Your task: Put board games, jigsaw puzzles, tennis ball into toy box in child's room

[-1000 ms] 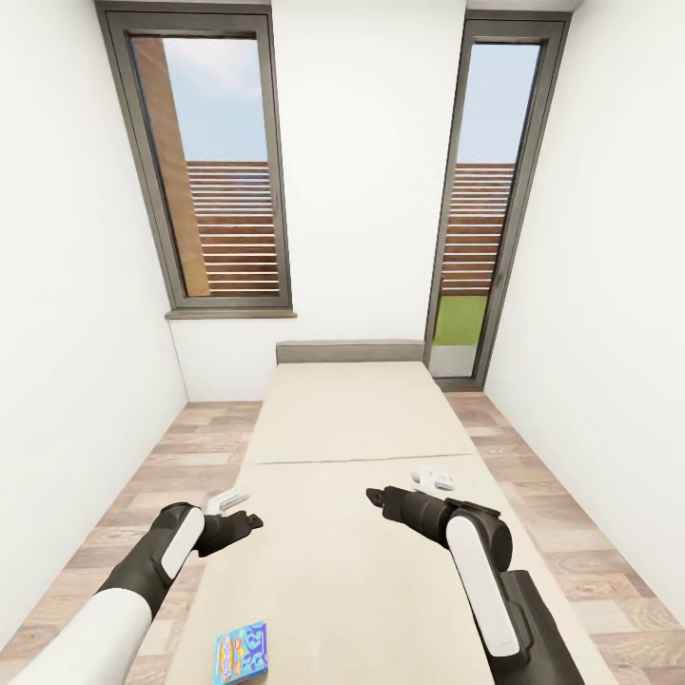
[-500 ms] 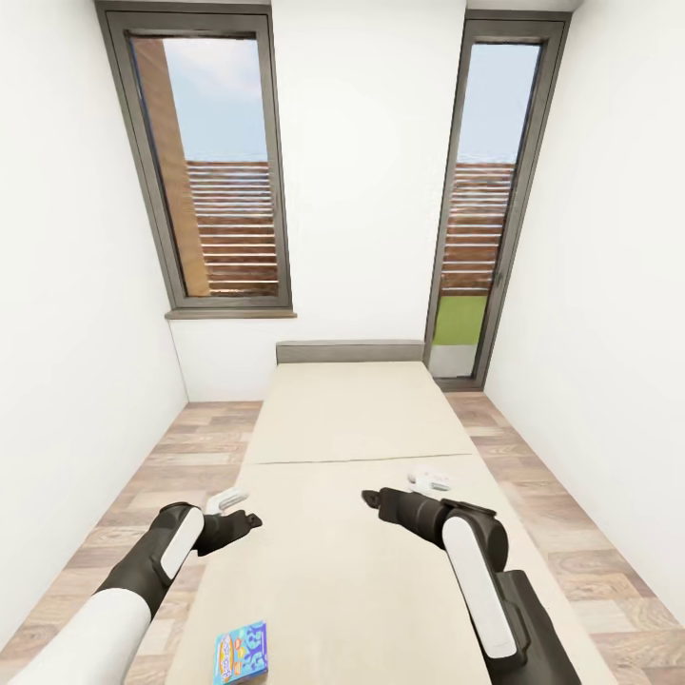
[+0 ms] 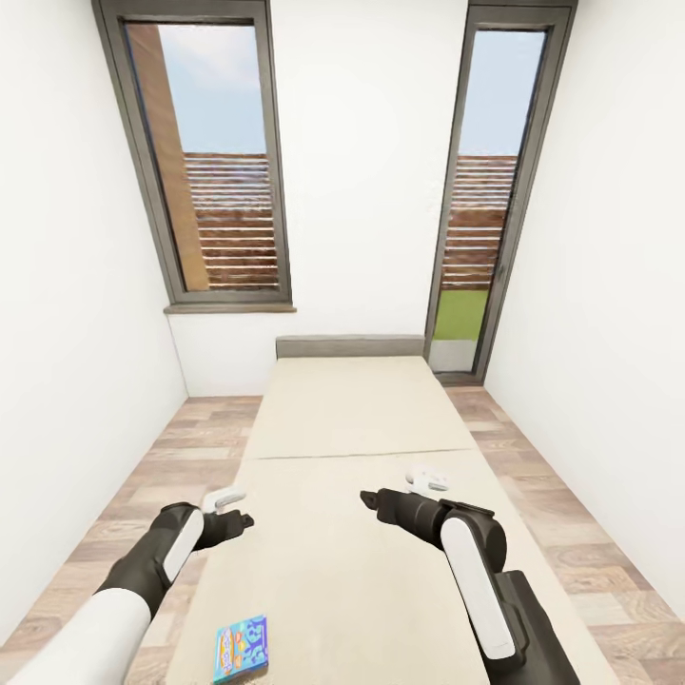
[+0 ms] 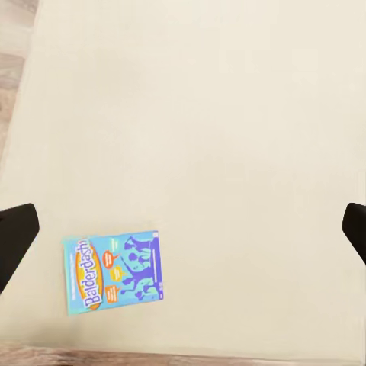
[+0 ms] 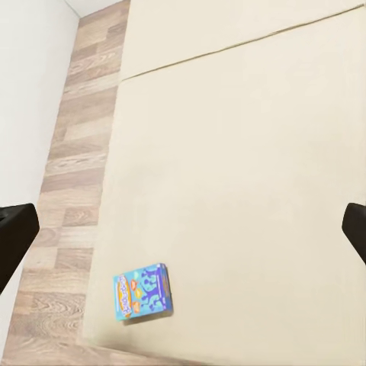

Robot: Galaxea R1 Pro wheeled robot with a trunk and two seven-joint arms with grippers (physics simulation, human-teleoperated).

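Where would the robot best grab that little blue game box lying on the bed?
Probably by its long edges, coming straight down from above. The blue game box lies flat on the bed near the mattress's left edge, nothing beside it. The left gripper, open, is on that side.

The head camera looked forward and down along the bed toward its headboard and the windows. Both wrist cameras faced down onto the mattress from above, the left nearer, and all three shared the blue board game by the bed's near left edge.
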